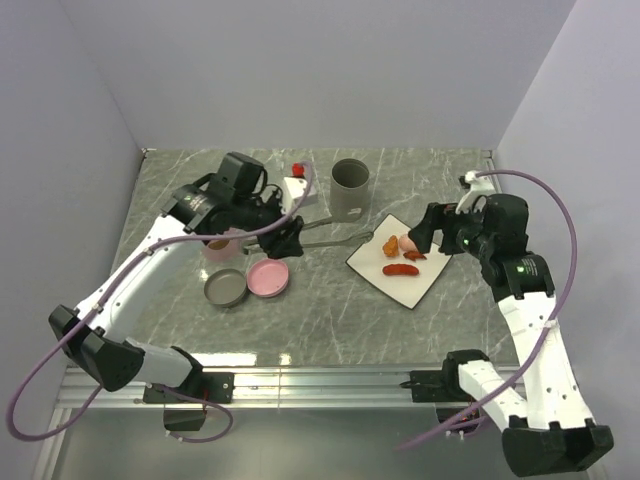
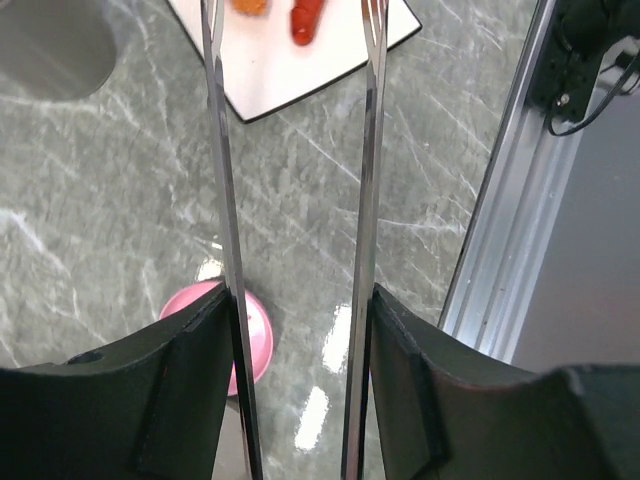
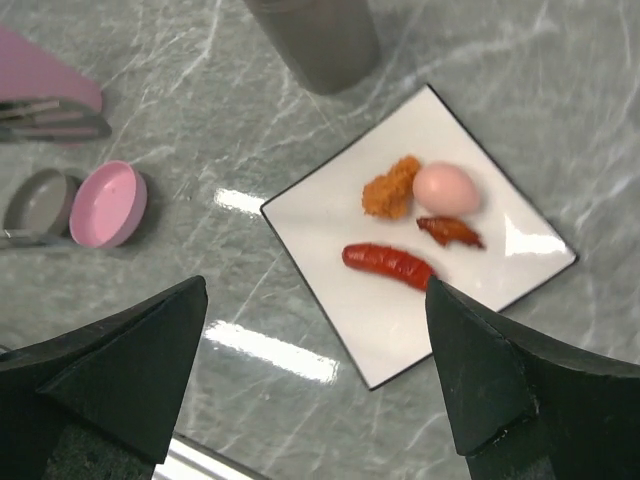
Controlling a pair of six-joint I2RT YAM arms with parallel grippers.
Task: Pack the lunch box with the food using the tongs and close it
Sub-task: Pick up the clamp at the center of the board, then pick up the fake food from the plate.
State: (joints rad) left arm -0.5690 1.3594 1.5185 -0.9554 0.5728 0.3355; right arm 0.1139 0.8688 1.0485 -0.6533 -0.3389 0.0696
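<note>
While clamping the springy tongs (image 2: 222, 180) in the left gripper (image 2: 300, 330), pinch the smooth, probably slippery egg (image 3: 446, 188) gently around its middle, with the right gripper (image 3: 312, 300) gaping empty.

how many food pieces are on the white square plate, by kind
orange-brown fried piece: 1
pale pink egg-like ball: 1
long red sausage: 1
small dark reddish-brown piece: 1
total on the white square plate: 4
</note>
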